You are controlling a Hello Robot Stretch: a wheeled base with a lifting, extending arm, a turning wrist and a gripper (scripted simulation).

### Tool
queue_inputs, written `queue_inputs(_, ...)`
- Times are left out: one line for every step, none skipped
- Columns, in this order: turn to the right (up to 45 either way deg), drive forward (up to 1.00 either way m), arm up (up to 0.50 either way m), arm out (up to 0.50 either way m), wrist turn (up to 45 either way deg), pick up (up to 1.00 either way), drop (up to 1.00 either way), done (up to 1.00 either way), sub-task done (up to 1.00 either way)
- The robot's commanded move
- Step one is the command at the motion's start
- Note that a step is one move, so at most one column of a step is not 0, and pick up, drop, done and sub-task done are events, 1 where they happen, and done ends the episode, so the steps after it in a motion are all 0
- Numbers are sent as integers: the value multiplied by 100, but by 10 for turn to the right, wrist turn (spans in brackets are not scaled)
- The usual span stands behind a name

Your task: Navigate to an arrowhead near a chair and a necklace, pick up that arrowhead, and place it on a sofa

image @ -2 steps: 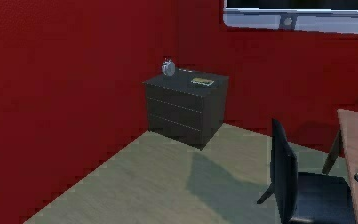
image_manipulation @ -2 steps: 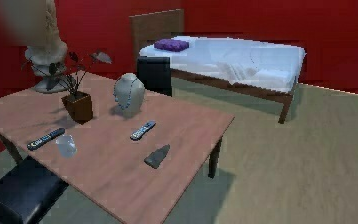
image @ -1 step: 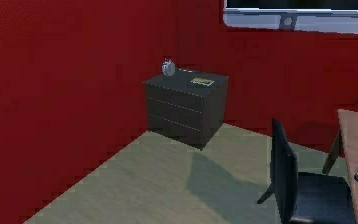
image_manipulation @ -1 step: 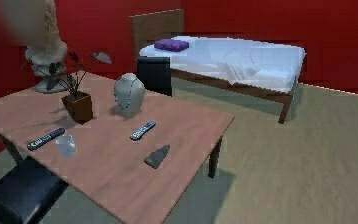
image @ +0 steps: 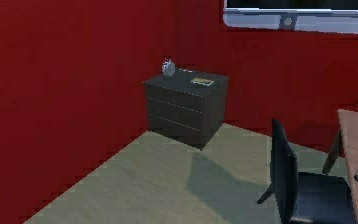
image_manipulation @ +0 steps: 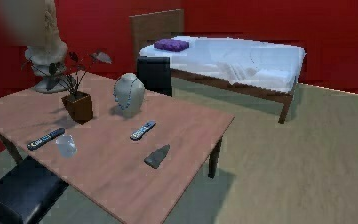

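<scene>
A grey arrowhead (image_manipulation: 157,155) lay on the desk (image_manipulation: 190,122) near a remote (image_manipulation: 142,130); the pincer's state could not be told.

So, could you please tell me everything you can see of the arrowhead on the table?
The arrowhead is a small, dark grey, stone-like wedge tapering to a point. It lies flat on the brown wooden table, close to one edge, touching nothing else; a remote lies just beyond it, apart.

The walls (image: 67,70) are deep red, the dresser (image: 187,105) nearly black. White bedding (image_manipulation: 237,62) carries a purple cushion (image_manipulation: 171,45); the table (image_manipulation: 192,125) is reddish brown.
</scene>
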Motion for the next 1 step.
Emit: queue_inputs(0,0,0,44,0,0,0,0,0)
